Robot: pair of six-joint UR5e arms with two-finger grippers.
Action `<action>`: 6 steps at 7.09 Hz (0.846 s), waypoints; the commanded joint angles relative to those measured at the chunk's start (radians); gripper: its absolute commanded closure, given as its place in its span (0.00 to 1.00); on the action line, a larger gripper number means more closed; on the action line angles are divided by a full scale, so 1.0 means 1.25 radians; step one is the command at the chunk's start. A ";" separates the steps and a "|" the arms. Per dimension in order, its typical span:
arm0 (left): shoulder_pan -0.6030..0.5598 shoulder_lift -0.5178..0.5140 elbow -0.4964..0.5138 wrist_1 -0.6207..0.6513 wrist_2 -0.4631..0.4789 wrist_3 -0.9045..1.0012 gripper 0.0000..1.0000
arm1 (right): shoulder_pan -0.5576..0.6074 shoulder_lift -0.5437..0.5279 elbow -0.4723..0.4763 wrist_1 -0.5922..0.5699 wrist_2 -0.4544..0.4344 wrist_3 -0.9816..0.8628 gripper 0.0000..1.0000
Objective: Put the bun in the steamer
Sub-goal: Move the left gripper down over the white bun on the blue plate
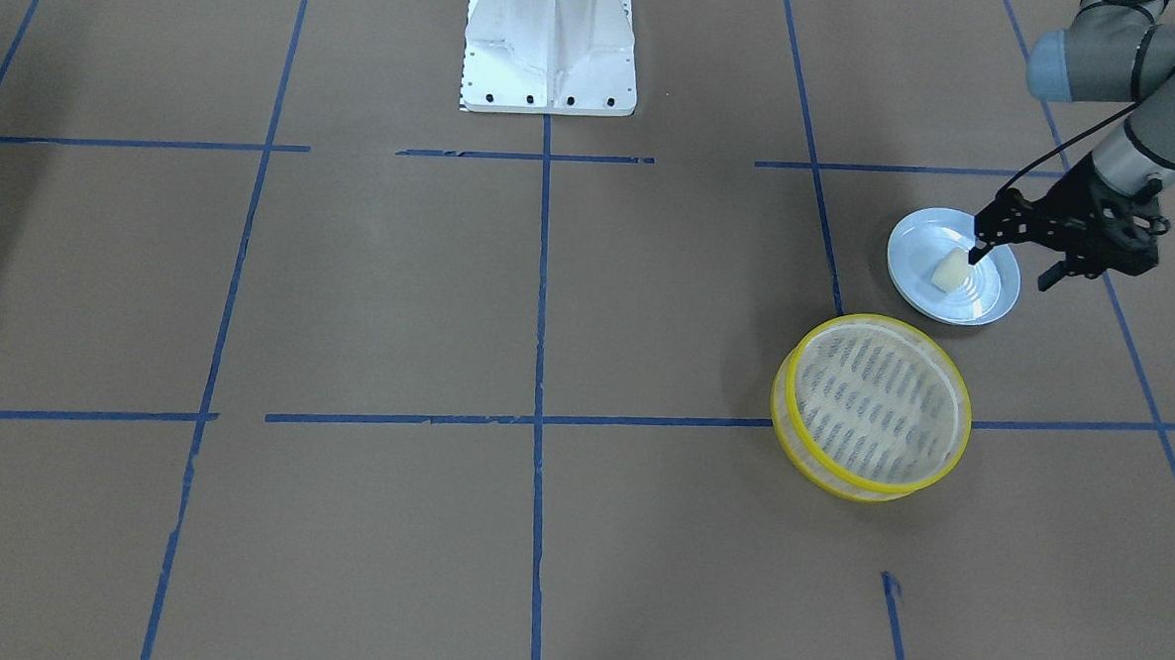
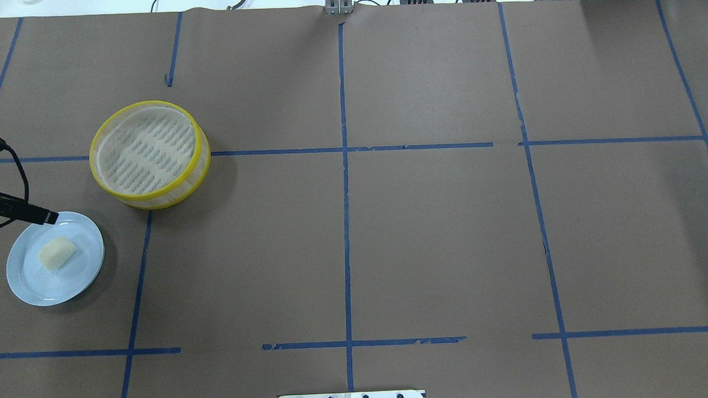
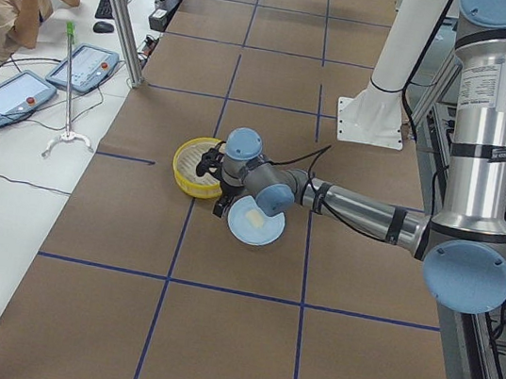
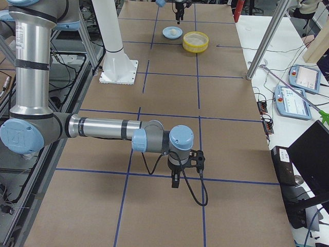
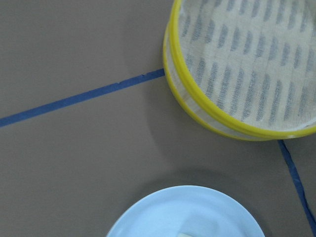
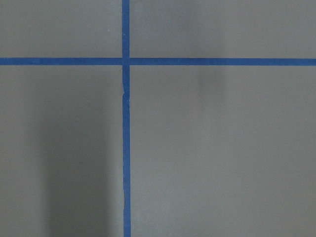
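**Cream-white bun (image 1: 950, 272) lying on the plate (image 1: 918, 247), left hand (image 1: 1010, 269) spread above it**

The bun is sitting on the pale blue plate, just beside the yellow-rimmed steamer (image 1: 877, 402), which is standing apart from it on the brown desk (image 1: 401, 292). The left hand is hanging over the plate with its jaws apart, both fingertips well above the bun, gripping nothing. The right hand (image 4: 177, 177) is hovering well away; it is open.
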 commanded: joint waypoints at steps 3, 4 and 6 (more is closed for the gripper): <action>0.137 0.034 0.010 -0.064 0.141 -0.039 0.07 | 0.000 0.000 0.000 0.001 0.000 0.000 0.00; 0.146 0.036 0.011 -0.062 0.141 -0.037 0.11 | 0.000 0.000 0.000 0.000 0.000 0.000 0.00; 0.147 0.036 0.026 -0.059 0.141 -0.032 0.12 | 0.000 0.000 0.000 0.000 0.000 0.000 0.00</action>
